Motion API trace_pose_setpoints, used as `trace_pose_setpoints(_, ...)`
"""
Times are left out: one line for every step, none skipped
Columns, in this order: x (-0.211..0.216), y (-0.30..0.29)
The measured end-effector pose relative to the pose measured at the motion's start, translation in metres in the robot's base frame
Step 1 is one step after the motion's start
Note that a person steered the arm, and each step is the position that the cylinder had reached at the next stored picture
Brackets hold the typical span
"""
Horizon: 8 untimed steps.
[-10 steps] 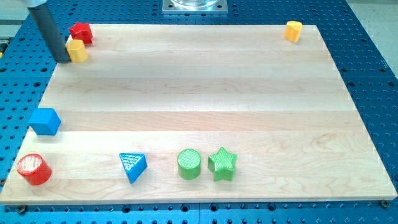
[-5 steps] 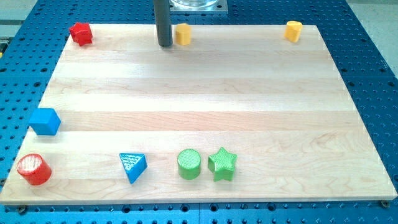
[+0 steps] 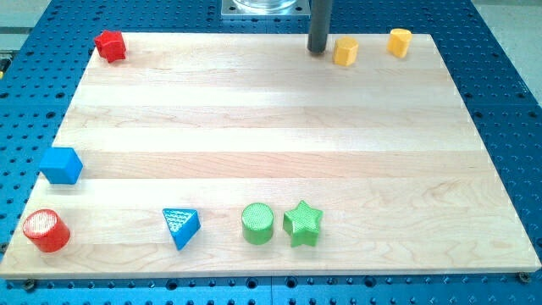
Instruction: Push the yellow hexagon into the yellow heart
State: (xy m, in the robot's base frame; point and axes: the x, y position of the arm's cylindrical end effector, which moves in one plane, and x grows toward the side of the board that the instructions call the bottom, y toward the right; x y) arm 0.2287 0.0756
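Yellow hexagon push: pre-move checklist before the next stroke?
1. My tip sits on the view's left side of the yellow hexagon, opposite the target: ok.
2. Tip touching the hexagon: cannot tell; it looks just short of it.
3. Hexagon against the yellow heart: not ok, a gap remains.
4. Path between the two yellow blocks free of other blocks: ok.
5. Line of push: not ok as is; the heart lies slightly nearer the view's top, so aim a little upward.
6. Margin to the board's top edge: ok, but slim, both blocks sit close to it.
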Motion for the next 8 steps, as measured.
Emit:
trace_pose_setpoints(0.004, 0.037)
trace_pose_setpoints(0.009, 0.015)
trace_pose_setpoints(0.013, -0.004)
trace_pose_setpoints(0.021, -0.004)
trace_pose_setpoints(0.021, 0.041)
trace_pose_setpoints(0.021, 0.026)
trace_pose_setpoints(0.033, 0.017)
trace_pose_setpoints(0.044, 0.048)
